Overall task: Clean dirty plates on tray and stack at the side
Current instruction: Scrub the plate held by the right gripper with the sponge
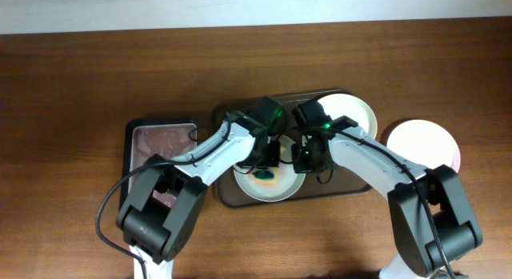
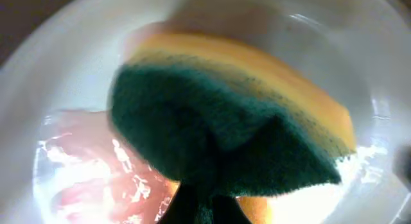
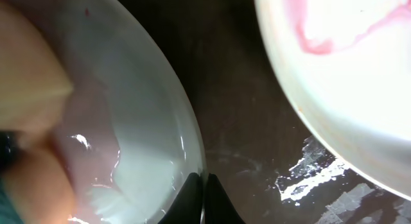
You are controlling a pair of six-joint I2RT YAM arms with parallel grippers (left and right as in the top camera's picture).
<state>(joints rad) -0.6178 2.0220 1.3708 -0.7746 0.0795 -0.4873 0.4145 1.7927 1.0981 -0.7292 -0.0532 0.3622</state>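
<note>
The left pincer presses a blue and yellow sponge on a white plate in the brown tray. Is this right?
Not quite. The sponge on the plate is green and yellow, not blue; the left wrist view shows it. The rest is right.

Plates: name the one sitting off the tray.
The far-right plate, on the bare table; the other two lie in the tray.

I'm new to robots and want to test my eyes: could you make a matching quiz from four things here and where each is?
Things:
1 sponge
2 front plate
3 small tray
4 lone plate

Places:
A on the table, right of the brown tray
B left of the brown tray
C held by the left gripper
D rim at the tip of the right gripper

Pairs: 1-C, 2-D, 3-B, 4-A
</note>
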